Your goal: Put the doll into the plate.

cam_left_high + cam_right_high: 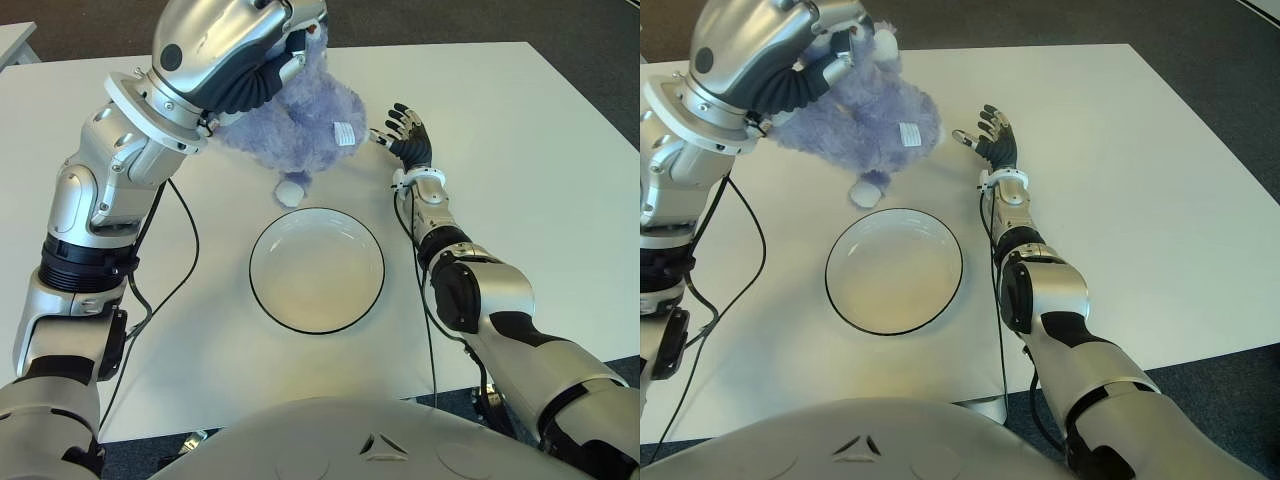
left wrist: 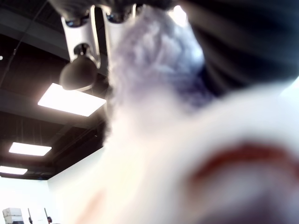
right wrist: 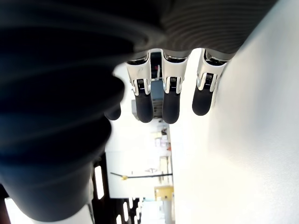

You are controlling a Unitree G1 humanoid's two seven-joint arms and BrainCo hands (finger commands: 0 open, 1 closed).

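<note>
The fluffy lavender-purple plush doll [image 1: 300,110] is in the upper middle of the frame, held up above the table. It has a small white fabric tag on its side and one pale foot hanging down. The round white plate with a thin black rim [image 1: 316,271] lies flat in the centre, empty, just below the doll.

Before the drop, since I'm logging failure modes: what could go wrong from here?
The left hand holds the doll beyond the plate, not above it; released now, it would likely land on the table. The open right hand sits close beside the doll and might get brushed.
</note>
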